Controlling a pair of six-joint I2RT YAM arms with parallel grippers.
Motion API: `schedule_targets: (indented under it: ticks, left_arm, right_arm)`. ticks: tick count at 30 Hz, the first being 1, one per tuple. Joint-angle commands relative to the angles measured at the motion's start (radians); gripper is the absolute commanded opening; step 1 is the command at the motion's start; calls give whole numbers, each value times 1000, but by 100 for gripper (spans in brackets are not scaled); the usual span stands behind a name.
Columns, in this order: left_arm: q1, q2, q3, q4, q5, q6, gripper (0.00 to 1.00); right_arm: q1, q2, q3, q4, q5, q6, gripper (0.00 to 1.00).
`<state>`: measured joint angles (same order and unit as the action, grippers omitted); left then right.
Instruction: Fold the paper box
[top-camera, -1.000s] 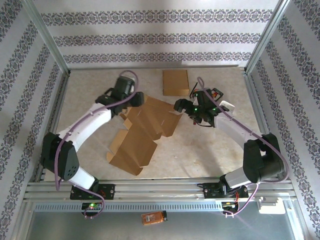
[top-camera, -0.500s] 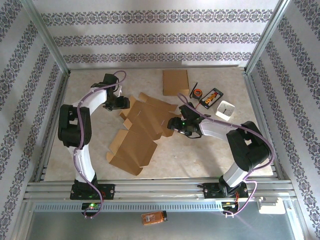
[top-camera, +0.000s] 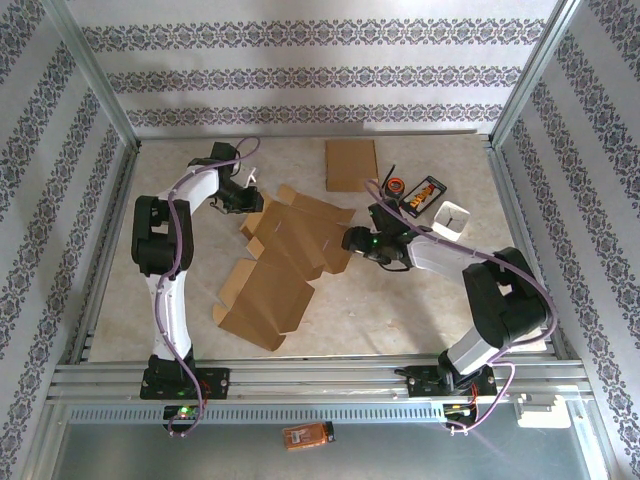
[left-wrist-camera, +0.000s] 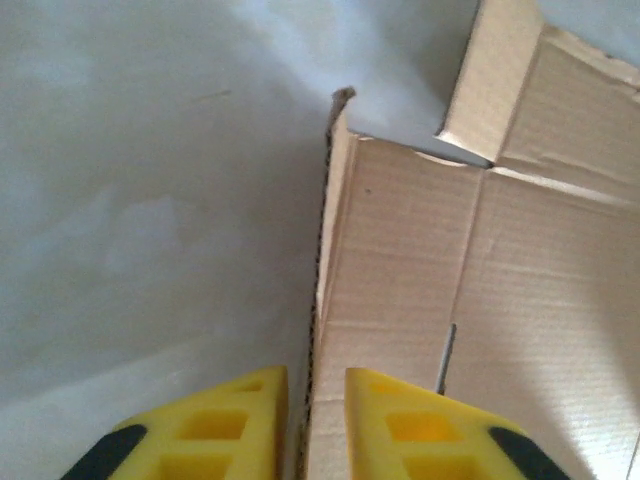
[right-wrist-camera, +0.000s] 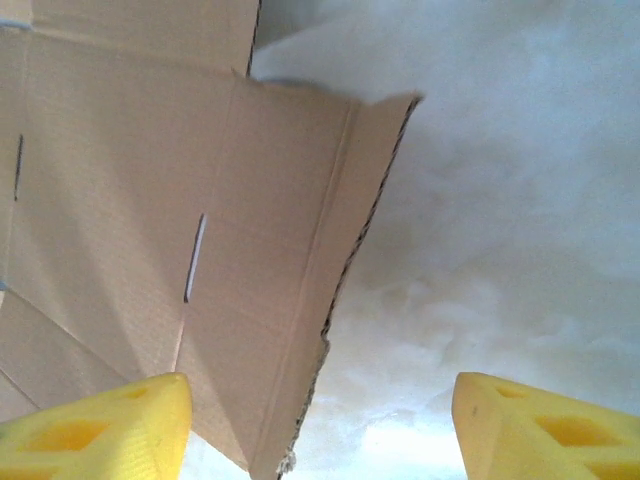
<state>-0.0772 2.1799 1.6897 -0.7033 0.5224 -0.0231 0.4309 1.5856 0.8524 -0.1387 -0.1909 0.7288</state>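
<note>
The left tool (left-wrist-camera: 315, 390) is closing on the edge of the one box (left-wrist-camera: 420, 280); the right tool (right-wrist-camera: 320, 400) is released. One flat sheet (top-camera: 351, 164) lies on the table (top-camera: 420, 300).

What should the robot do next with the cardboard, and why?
Probably close the right tool on the paper box edge. That edge sits between its open fingers, and the left tool seems about to pinch the opposite edge, so both sides would then be held for folding.
</note>
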Motion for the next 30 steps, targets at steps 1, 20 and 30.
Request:
schedule_targets:
  ticks: [1, 20, 30]
  left_arm:
    - [4, -22, -25, -6, 53, 23, 9]
    - [-74, -528, -617, 816, 295, 107, 0]
    - [-139, -577, -709, 991, 352, 140, 0]
  right_arm:
    - [-43, -50, 27, -60, 4, -74, 73]
    - [-222, -227, 263, -124, -183, -655, 92]
    - [-219, -129, 352, -257, -385, -872, 83]
